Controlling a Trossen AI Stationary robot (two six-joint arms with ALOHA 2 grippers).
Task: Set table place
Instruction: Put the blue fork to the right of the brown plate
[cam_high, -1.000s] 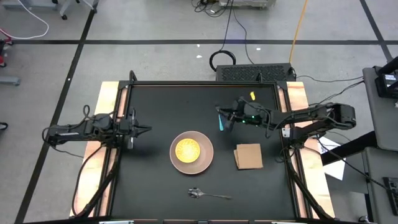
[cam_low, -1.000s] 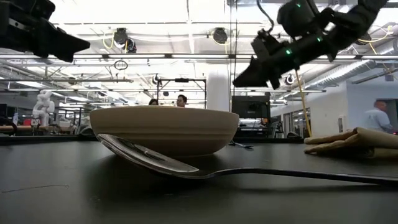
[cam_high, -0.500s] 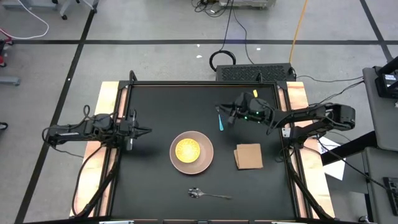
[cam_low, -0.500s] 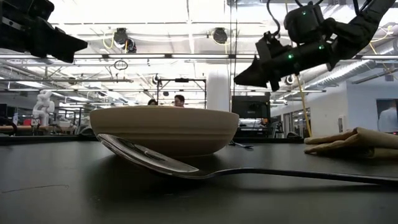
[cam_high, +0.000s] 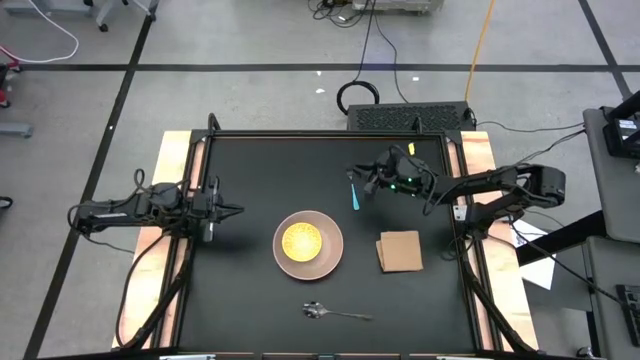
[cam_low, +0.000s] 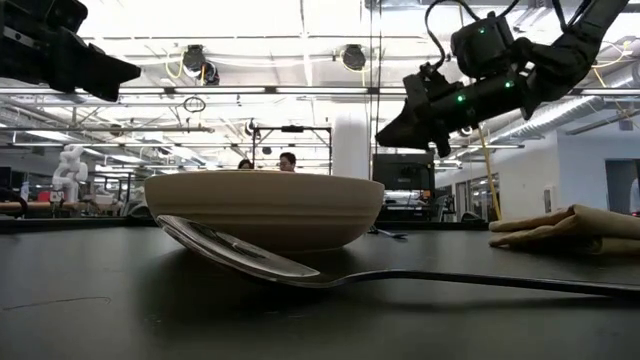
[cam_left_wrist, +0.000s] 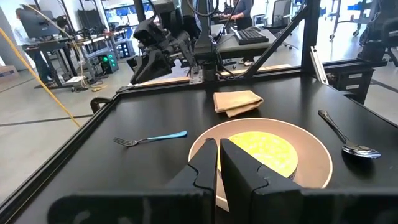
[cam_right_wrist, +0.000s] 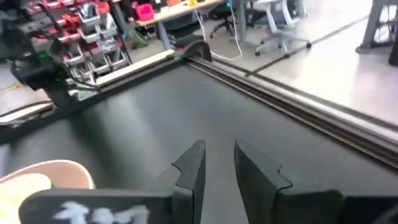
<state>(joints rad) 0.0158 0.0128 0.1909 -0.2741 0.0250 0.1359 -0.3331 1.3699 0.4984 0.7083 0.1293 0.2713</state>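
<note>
A pale pink plate (cam_high: 285, 262) sits mid-table with a yellow dish (cam_high: 301, 240) resting on it. The tan napkin (cam_high: 400, 251) lies flat to its right, and the silver spoon (cam_high: 335, 314) lies near the front edge. The blue-handled fork (cam_high: 355, 196) lies flat on the table behind the plate, tines toward the far edge. My right gripper (cam_high: 358, 180) hovers open, high above the fork's far end, with nothing between its fingers (cam_right_wrist: 189, 163). My left gripper (cam_high: 238, 210) waits shut at the table's left side, raised, pointing level toward the plate.
Pale wooden strips (cam_high: 175, 160) run along the table's left and right sides, outside a thin black frame. A black box (cam_high: 410, 116) and cables lie just beyond the far edge. Bare black tabletop stretches left of the plate and along the far left.
My right gripper has shifted a little toward the table's far edge above the fork and has rolled slightly. Its fingers stay apart. The fork, plate, napkin and spoon lie where they were.
</note>
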